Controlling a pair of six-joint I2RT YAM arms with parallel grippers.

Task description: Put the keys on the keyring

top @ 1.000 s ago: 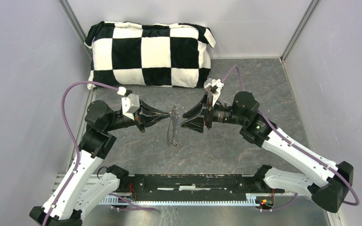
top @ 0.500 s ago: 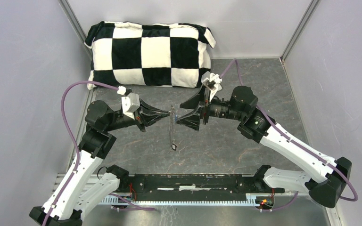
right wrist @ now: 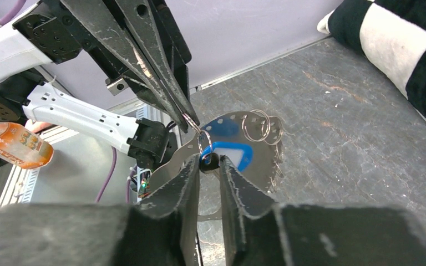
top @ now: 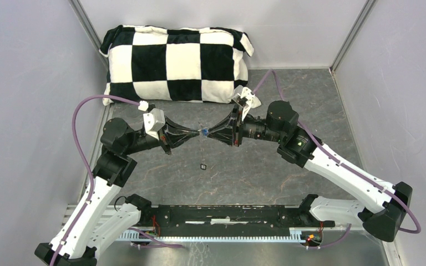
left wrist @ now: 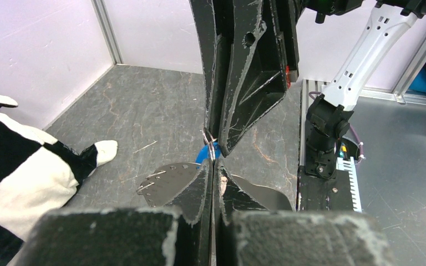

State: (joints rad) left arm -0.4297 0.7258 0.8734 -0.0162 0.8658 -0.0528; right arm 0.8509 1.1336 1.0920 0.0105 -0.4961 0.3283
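Top view: left gripper (top: 199, 133) and right gripper (top: 207, 133) meet tip to tip at the blue-headed key (top: 203, 132); the keyring (top: 202, 148) hangs edge-on below them, with the black-headed key (top: 203, 165) at its foot. Left wrist: jaws pressed together on the keyring's wire. Right wrist: jaws narrowly parted, pinching the blue-headed key (right wrist: 230, 152) at its near end.

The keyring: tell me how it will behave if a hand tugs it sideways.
Probably rigid rather than flexible: the keyring is a flat metal plate hanging edge-on below the left hand, which seems to pinch its top. Likely very light, being a thin plate with small wire rings. The black key dangling at its bottom would probably swing it like a pendulum.
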